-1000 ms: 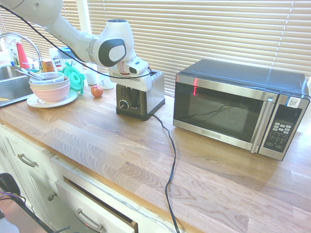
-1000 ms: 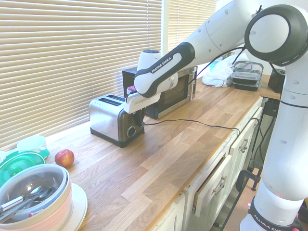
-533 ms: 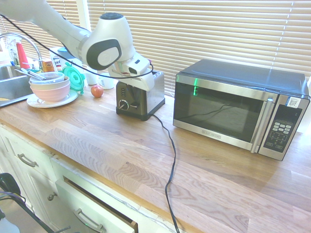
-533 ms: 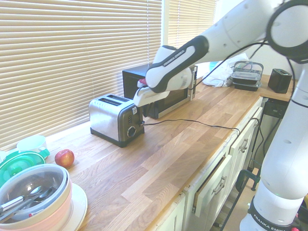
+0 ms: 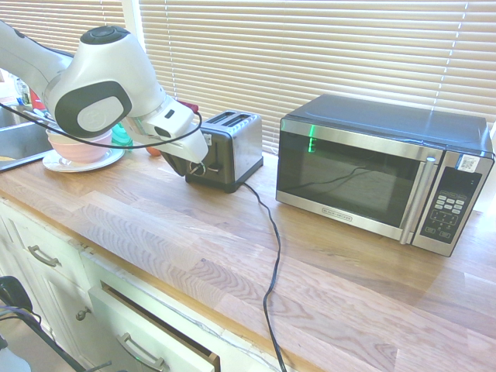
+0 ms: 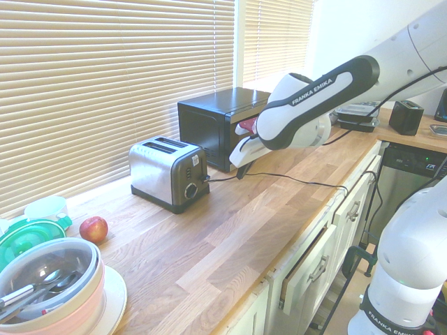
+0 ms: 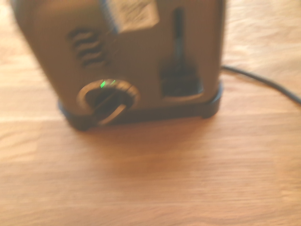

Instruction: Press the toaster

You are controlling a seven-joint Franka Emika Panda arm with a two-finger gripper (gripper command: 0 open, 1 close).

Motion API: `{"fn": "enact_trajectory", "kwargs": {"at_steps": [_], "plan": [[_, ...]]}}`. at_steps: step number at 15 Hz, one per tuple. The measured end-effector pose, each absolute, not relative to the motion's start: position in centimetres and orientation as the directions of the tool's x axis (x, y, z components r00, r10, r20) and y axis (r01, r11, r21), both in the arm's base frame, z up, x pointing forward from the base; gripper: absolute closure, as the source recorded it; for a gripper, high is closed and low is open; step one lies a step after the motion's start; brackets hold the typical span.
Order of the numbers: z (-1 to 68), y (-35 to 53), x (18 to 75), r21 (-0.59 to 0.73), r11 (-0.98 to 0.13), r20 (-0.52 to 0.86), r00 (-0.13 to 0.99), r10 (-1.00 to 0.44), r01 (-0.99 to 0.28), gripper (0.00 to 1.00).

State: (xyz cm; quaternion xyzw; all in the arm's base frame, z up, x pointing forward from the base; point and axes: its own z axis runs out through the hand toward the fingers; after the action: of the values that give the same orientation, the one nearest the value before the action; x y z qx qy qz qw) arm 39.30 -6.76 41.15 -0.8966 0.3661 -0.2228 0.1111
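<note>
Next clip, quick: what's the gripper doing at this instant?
Gripper: closed, holding nothing, off to the side of the toaster and not touching it.

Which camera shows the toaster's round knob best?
The wrist view: the knob faces it large, though blurred. The second exterior view shows it small but unobstructed; in the first exterior view, the hand partly covers it.
</note>
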Motion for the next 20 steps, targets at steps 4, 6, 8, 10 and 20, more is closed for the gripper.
{"fn": "enact_trajectory", "kwargs": {"at_steps": [4, 6, 8, 10, 20], "plan": [[40.1, -5.6, 39.1, -0.257, -0.742, 0.295, 0.681, -0.670, -0.619, 1.00], [39.7, -5.1, 39.1, -0.142, -0.743, 0.245, 0.704, -0.667, -0.654, 1.00], [41.3, -5.1, 39.8, -0.121, -0.744, 0.226, 0.712, -0.665, -0.657, 1.00], [42.7, -5.6, 40.3, -0.126, -0.739, 0.223, 0.706, -0.672, -0.662, 1.00], [43.8, -6.0, 40.6, -0.125, -0.745, 0.221, 0.714, -0.664, -0.655, 0.00]]}}
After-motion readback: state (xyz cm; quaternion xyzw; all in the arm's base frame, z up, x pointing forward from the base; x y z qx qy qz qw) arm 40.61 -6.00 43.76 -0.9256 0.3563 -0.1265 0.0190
